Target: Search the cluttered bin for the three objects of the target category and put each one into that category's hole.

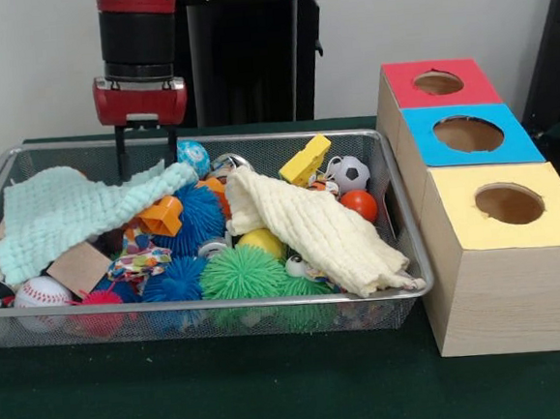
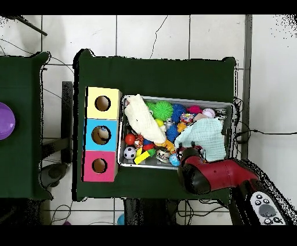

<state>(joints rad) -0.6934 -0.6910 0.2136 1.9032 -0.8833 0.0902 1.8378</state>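
My gripper [image 1: 147, 154] hangs open over the back left of the wire bin [image 1: 400, 258], its two fingers [image 1: 120, 154] dipping to the rear rim just above a mint cloth [image 1: 67, 212], with nothing between them. In the overhead view the dark fingertips show past the red arm head [image 2: 194, 169], over the mint cloth. The bin holds an orange ball [image 1: 359, 205], a small soccer ball [image 1: 351, 173], a baseball [image 1: 39, 292], a yellow ball [image 1: 261, 242], a green spiky ball [image 1: 241, 271], a blue spiky ball [image 1: 198, 216] and a yellow block [image 1: 305, 161]. A cream cloth [image 1: 311, 231] hides other items.
A wooden box stands right of the bin with a red-topped hole [image 1: 438, 82], a blue-topped hole [image 1: 468, 133] and a yellow-topped hole [image 1: 508, 203]. A wooden block [image 1: 78, 267] lies under the mint cloth's edge. The green table [image 1: 275, 394] extends in front.
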